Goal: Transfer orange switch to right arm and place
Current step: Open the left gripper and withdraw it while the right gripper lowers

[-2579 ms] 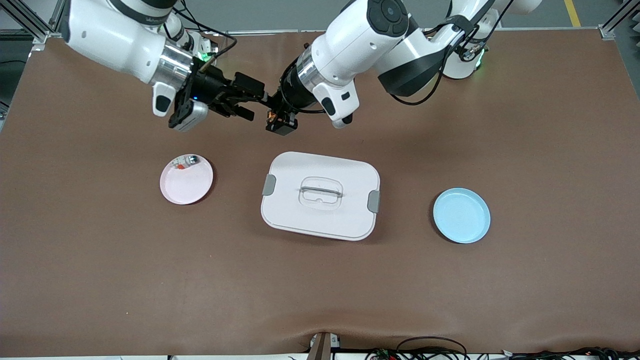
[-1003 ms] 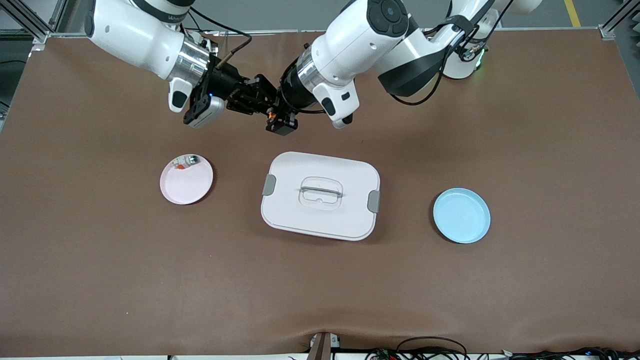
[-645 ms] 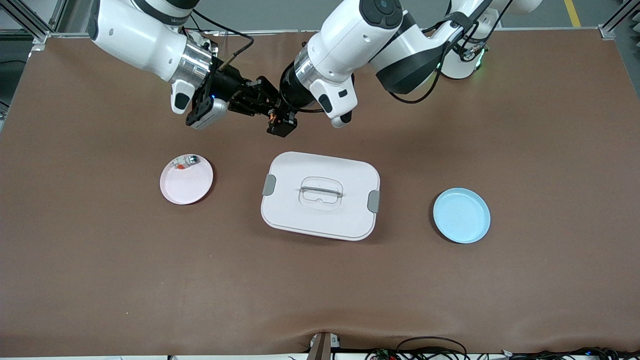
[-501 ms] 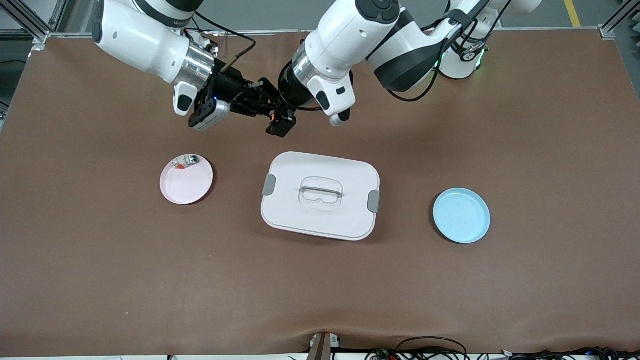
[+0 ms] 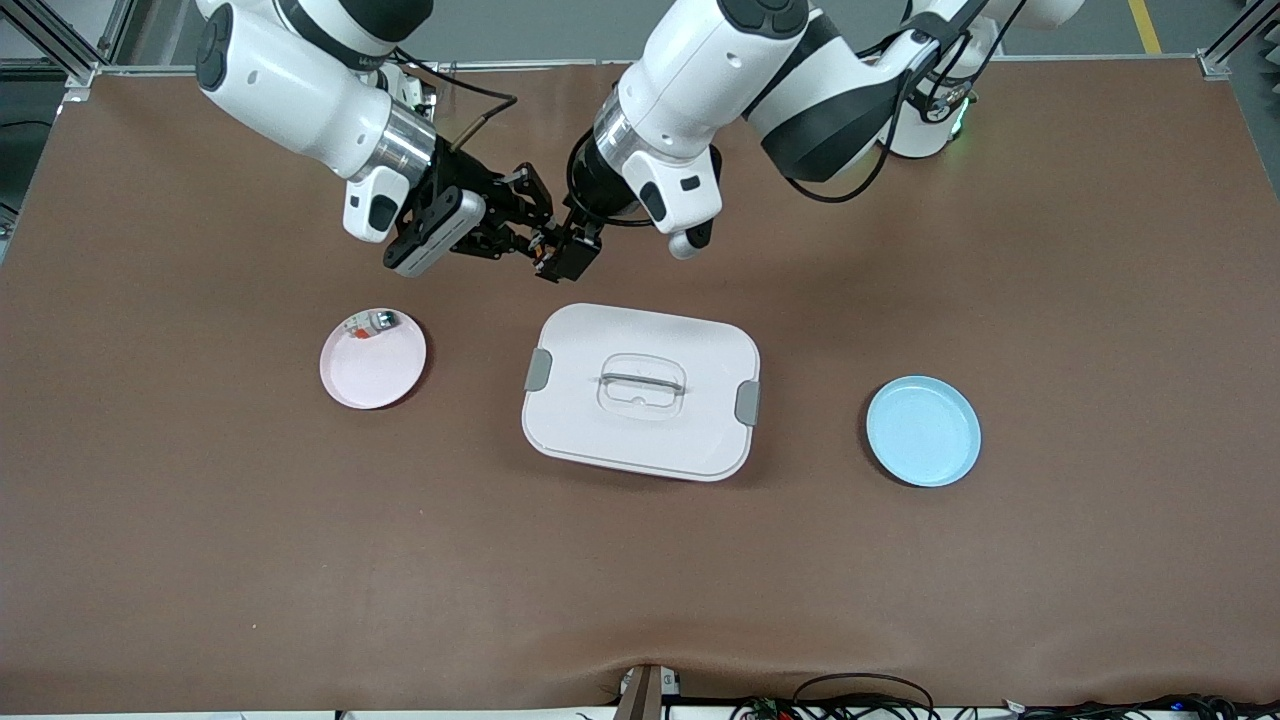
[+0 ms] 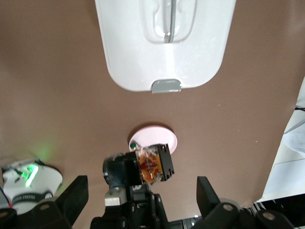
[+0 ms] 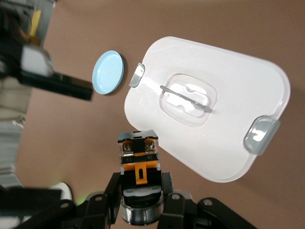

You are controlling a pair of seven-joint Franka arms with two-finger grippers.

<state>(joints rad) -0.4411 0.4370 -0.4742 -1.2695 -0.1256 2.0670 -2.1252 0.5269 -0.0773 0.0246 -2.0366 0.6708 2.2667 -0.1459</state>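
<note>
Right gripper (image 7: 139, 191) is clamped on the orange switch (image 7: 138, 160), holding it in the air over the bare table (image 5: 200, 520), just above the edge of the white lidded box (image 5: 640, 390) nearest the robots. Left gripper (image 6: 138, 200) hangs next to it with its fingers (image 6: 71, 195) spread wide, holding nothing. On the table, a pink plate (image 5: 373, 370) carries a small part (image 5: 368, 324); a blue plate (image 5: 923, 431) sits toward the left arm's end.

Surface finishes on your table

You see a matt brown cloth-like mat (image 5: 200, 520), a smooth white plastic lid (image 5: 640, 390) with grey clips, glossy pink plate (image 5: 372, 365) and blue plate (image 5: 923, 431), and glossy white arm shells.
</note>
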